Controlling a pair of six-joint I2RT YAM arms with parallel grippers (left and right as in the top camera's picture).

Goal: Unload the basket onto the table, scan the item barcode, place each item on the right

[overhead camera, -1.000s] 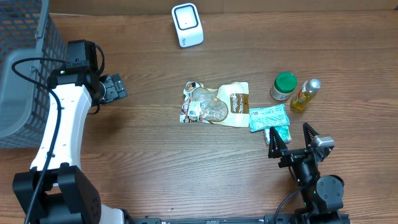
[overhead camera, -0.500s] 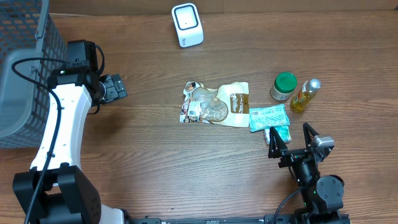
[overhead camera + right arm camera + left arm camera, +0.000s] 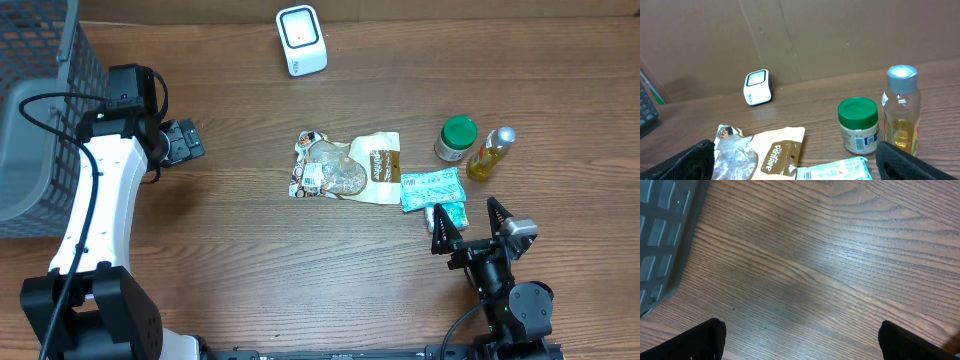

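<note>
Wood table [image 3: 250, 250] holds the teal packet [image 3: 433, 188] just on the far side of my right pincer [image 3: 465, 212]; it and my left pincer [image 3: 192, 140] are spread wide. I should pinch the packet softly, then show its stripes to the far scanner [image 3: 301, 40].

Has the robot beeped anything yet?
Nothing looks done yet. The left gripper and right gripper are open and empty. The brown-and-clear snack pouch, teal packet, green-lidded jar and yellow bottle sit apart from the white boxy scanner. Picking one up and scanning it remains.
</note>
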